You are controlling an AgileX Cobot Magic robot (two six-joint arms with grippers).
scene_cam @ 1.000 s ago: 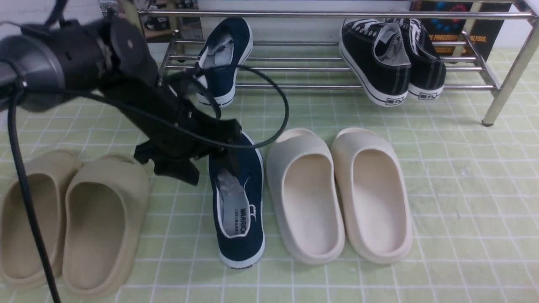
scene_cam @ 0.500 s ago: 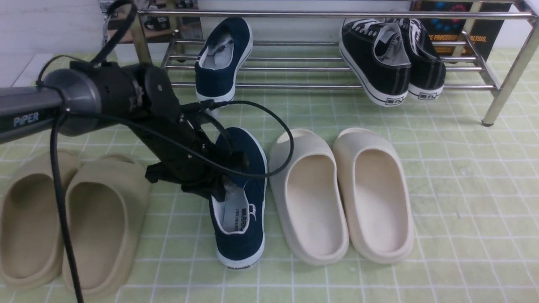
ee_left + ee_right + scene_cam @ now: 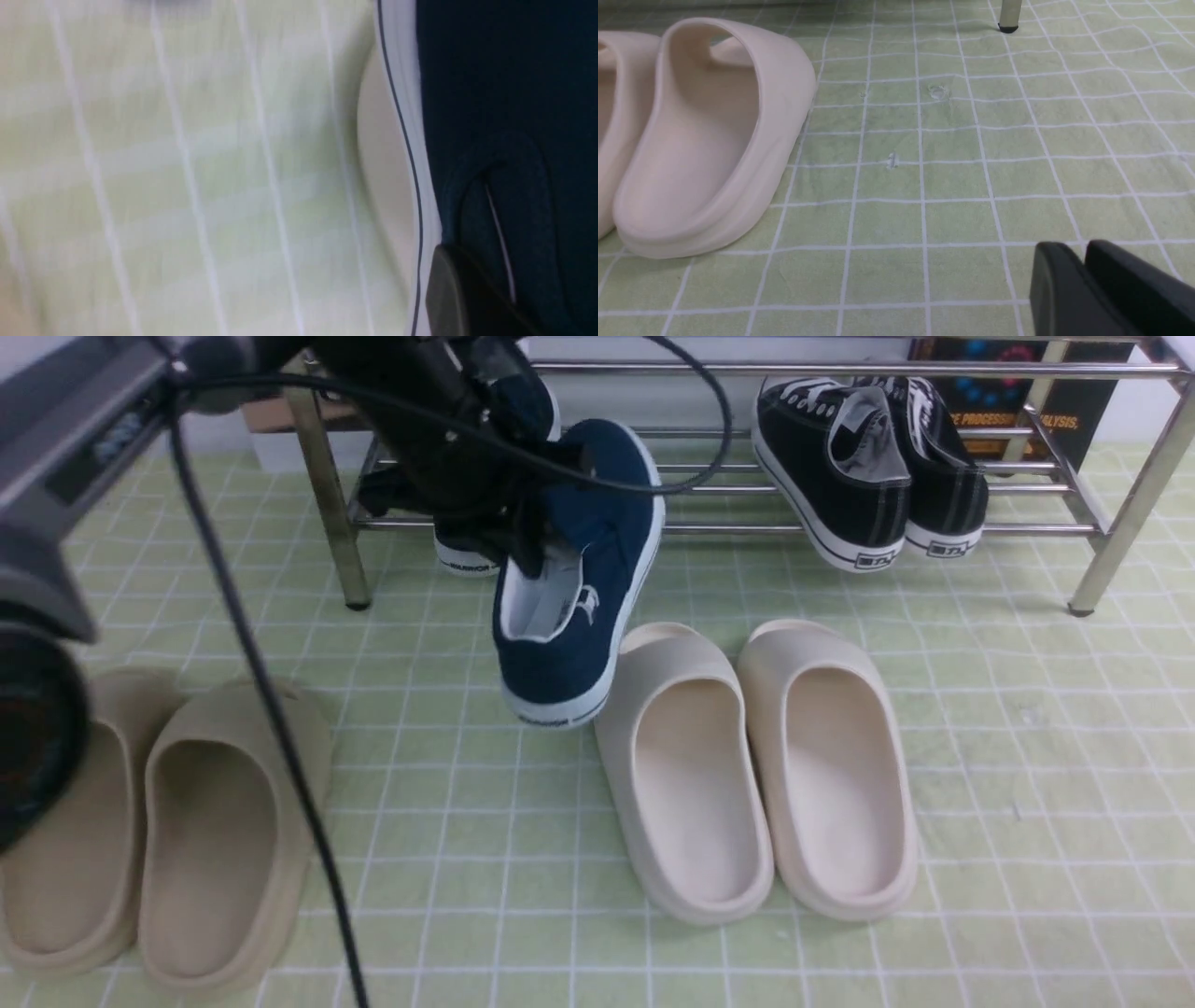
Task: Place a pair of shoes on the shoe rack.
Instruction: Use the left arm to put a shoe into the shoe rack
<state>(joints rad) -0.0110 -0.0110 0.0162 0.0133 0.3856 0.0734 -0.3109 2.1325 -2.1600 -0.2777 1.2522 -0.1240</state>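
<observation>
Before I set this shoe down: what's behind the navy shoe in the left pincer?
Behind the lifted shoe show the rack's bars and part of the other navy shoe. Whatever its upper covers there can't be seen.

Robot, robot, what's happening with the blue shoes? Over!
Left gripper shut on one navy shoe, off the floor. Its mate already on the rack. Black sneakers sit farther right, not in the way.

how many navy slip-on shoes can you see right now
2: one navy shoe held in the air by the left gripper, the other navy shoe on the rack, partly hidden behind the arm.
</observation>
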